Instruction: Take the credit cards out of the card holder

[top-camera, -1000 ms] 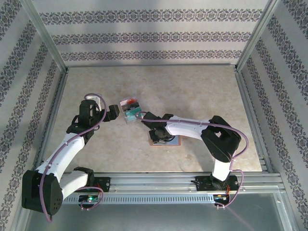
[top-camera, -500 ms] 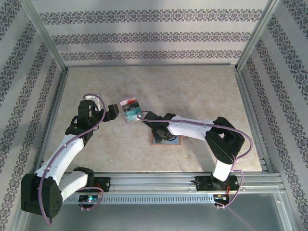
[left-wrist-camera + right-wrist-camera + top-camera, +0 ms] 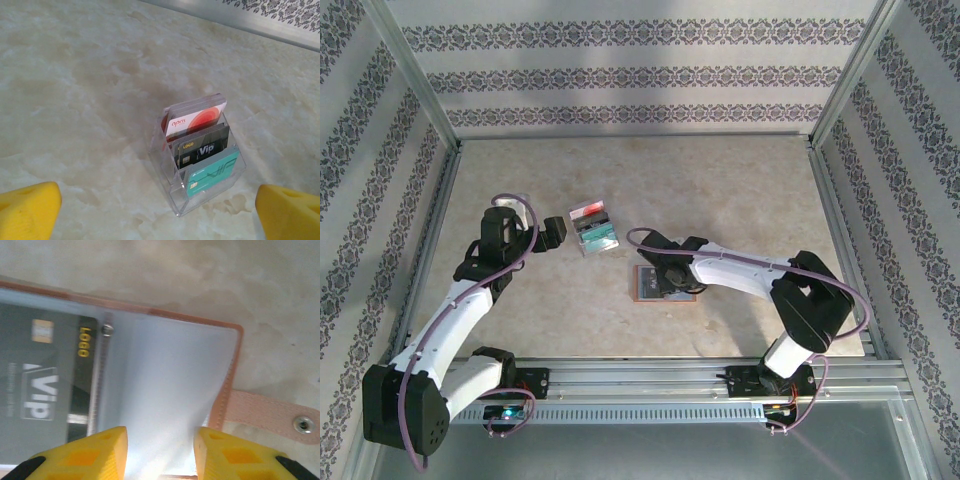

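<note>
The card holder point(image 3: 642, 284), a reddish-brown wallet, lies open on the table under my right gripper point(image 3: 667, 277). In the right wrist view its pale inner sleeve point(image 3: 165, 370) lies between my yellow fingers point(image 3: 95, 452), which stand apart just above it. A dark VIP credit card point(image 3: 45, 385) sits in the left sleeve. The right gripper point(image 3: 160, 450) holds nothing that I can see. My left gripper point(image 3: 560, 234) stands wide open beside a clear stand point(image 3: 172, 185) holding red-white point(image 3: 196, 119), dark point(image 3: 202, 148) and teal point(image 3: 214, 174) credit cards.
The wallet's strap with a metal snap point(image 3: 301, 424) lies out to the right. The clear stand point(image 3: 592, 228) is left of and behind the wallet. Metal frame rails point(image 3: 825, 190) and patterned walls bound the marbled table point(image 3: 720, 190).
My right gripper has moved to the right and slightly up, and still hovers over the wallet. The left arm has barely moved.
</note>
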You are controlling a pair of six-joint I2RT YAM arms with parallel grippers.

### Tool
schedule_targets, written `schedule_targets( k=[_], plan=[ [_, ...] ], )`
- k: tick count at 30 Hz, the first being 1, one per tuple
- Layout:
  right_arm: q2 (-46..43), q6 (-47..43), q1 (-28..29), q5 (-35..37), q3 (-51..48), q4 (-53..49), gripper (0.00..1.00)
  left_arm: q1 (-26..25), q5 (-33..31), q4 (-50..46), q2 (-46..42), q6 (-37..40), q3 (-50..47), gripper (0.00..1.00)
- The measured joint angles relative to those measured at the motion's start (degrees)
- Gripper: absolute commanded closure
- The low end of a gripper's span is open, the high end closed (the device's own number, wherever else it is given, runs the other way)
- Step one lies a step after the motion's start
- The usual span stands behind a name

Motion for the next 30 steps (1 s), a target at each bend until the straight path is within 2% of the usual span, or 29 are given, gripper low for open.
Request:
schedule_targets(
  k=[9,13,16,21,25,30],
  plan=[
    [-2.16,-0.02,-3.08,-0.15,-3.72,0.81,0.62,-0.28,1.53,-2.58,-1.25,-0.04,1.03,0.0],
    [-2.86,-0.04,-4.61,-0.52,-4.9,1.55,0.64,-3.19,1.09,-3.85,-2.75,-0.07,1.03,0.0],
    [-3.82,-0.04,-5.51,-0.7,-5.88,1.99,0.66,-7.98,-0.63,-4.7,-3.43,-0.07,1.03,0.01],
    [-6.47,-0.04,-6.82,-1.55,-7.65,2.6,0.66,-19.3,-5.6,-5.33,-1.68,-0.24,1.11,0.04],
    [-9.79,-0.04,-7.87,-2.4,-8.57,2.86,0.67,-26.53,-8.0,-5.29,3.74,-1.4,1.68,0.07],
    [-15.67,0.2,-10.16,-5.11,-10.82,4.74,0.67,-34.03,-9.6,-4.61,12.04,-3.69,2.1,0.17]
  ],
)
